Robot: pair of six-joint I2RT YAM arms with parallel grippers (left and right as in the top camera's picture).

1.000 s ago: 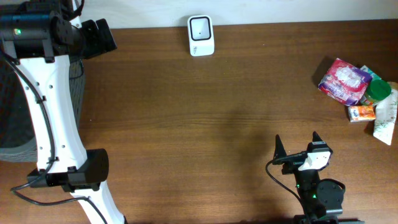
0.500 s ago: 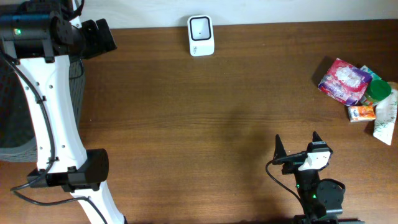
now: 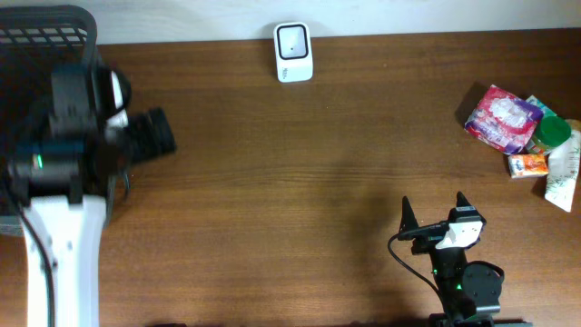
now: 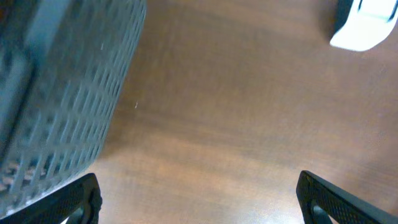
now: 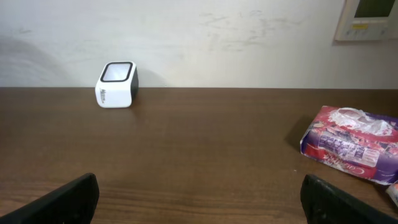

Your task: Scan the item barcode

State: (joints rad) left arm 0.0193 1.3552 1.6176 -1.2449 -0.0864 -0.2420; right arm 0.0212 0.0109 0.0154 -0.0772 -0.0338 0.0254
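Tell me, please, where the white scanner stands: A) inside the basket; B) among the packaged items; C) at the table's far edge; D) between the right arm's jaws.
C: the white scanner stands alone at the far edge, well apart from the packaged items.

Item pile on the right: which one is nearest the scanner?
The purple-and-pink packet: leftmost of the pile, toward the white scanner. The green-capped item, orange packet and white pouch all lie further right.
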